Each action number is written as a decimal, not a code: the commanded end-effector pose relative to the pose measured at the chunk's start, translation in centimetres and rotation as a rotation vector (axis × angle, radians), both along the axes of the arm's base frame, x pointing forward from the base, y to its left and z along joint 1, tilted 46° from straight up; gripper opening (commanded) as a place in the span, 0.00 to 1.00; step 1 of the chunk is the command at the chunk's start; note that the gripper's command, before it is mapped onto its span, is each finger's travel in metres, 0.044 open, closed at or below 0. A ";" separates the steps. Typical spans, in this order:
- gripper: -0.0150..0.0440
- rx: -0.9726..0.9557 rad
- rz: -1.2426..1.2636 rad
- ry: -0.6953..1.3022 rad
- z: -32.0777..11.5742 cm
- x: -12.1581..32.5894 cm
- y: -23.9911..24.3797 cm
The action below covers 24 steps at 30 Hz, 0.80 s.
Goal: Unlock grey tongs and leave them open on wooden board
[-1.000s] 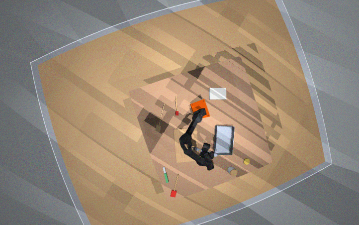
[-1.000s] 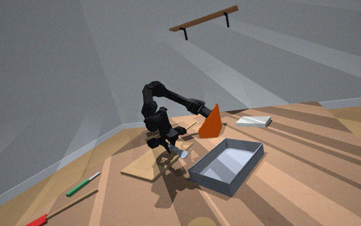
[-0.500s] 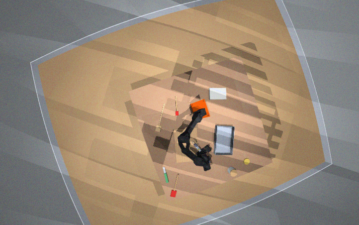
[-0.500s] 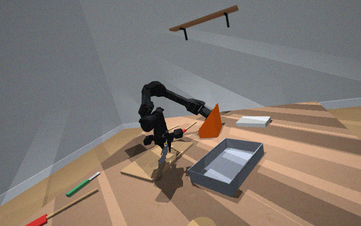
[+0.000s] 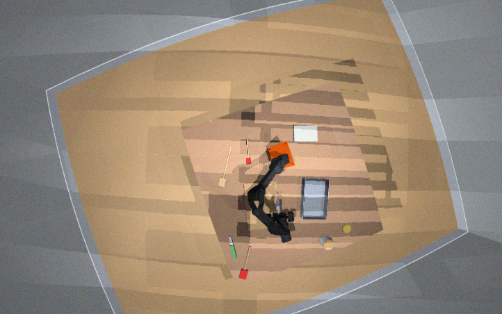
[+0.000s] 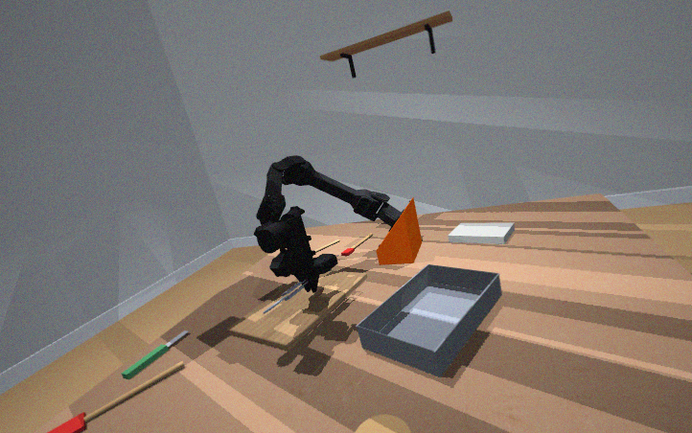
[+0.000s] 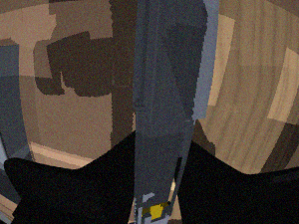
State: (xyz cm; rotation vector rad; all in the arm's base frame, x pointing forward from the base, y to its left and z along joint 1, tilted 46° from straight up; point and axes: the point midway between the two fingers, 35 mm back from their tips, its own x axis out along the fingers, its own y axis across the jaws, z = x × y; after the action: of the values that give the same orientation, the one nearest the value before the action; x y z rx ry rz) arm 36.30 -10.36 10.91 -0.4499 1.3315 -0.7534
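My gripper (image 6: 311, 288) (image 7: 156, 135) is shut on the grey tongs (image 5: 277, 203) (image 6: 286, 296) (image 7: 164, 74). In the wrist view the tongs run up the middle between the black fingers, with a yellow patch low down. In the exterior view a thin part of them slants down and to the left, over the wooden board (image 5: 272, 187) (image 6: 255, 329) (image 7: 254, 89). The arm and fingers hide the rest; whether they touch the board cannot be told. The roasting tin (image 5: 302, 199) (image 6: 403, 353) (image 7: 9, 64) stands right of the board in the top and exterior views, with no tongs across it.
An orange wedge (image 5: 277, 149) (image 6: 401, 247) is at the arm's base. A white block (image 5: 305, 133) (image 6: 479, 234) lies behind the tin. A green-handled tool (image 5: 233, 251) (image 6: 145, 362) and a red-ended one (image 5: 243, 274) (image 6: 68, 424) lie at the near left. A yellow disc (image 5: 346, 228) is at the near right.
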 end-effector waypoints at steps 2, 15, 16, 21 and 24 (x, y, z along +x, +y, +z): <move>0.00 0.011 -0.125 -0.131 0.6 -0.2 -0.5; 0.00 0.038 -0.480 -0.496 2.0 -0.8 -1.9; 0.00 0.040 -0.507 -0.525 2.1 -0.8 -2.0; 0.00 0.050 -0.643 -0.666 2.6 -1.1 -2.5; 0.00 0.056 -0.725 -0.750 2.9 -1.3 -2.8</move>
State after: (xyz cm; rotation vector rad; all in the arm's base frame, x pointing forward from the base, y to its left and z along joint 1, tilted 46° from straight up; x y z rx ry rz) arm 35.21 -12.88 13.49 0.2976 0.8337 -1.2697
